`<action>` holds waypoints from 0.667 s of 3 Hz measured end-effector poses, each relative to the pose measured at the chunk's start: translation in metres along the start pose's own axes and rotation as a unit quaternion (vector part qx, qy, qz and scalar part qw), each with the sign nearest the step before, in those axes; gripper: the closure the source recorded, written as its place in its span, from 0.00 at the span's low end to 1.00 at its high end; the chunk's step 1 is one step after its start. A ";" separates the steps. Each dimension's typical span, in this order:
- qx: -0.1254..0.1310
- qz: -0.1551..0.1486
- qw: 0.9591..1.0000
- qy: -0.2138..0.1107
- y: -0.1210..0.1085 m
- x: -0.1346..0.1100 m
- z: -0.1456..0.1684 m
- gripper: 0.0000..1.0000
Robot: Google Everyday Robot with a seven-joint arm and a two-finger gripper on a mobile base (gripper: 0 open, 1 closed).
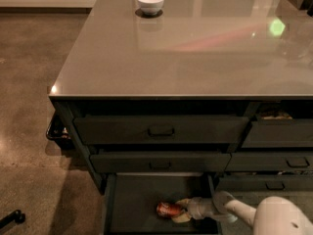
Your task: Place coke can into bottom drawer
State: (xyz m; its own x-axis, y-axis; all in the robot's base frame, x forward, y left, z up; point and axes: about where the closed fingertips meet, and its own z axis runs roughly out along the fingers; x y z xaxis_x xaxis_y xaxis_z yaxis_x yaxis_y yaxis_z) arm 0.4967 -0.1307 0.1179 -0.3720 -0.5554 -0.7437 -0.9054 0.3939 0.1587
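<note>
The coke can (167,209), red-orange, lies on its side low inside the open bottom drawer (132,204), a dark shallow tray pulled out at the foot of the cabinet. My gripper (181,210) reaches in from the right, with the white arm (274,219) behind it. Its pale fingers (184,202) sit on either side of the can's right end and hold it at or just above the drawer floor.
A white bowl (150,2) stands at the back of the grey countertop (186,53). Two handled drawers (160,129) are shut above the open one. More drawers (286,161) are on the right. A black object (12,217) lies on the concrete floor at lower left.
</note>
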 end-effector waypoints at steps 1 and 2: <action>0.000 0.000 1.000 0.000 0.001 -0.002 -0.002 1.00; 0.000 0.000 1.000 0.000 0.001 -0.002 -0.002 0.81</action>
State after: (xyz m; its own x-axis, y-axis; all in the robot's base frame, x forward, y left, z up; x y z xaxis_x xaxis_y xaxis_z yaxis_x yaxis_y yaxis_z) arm 0.4967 -0.1306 0.1209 -0.3719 -0.5554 -0.7438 -0.9054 0.3938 0.1587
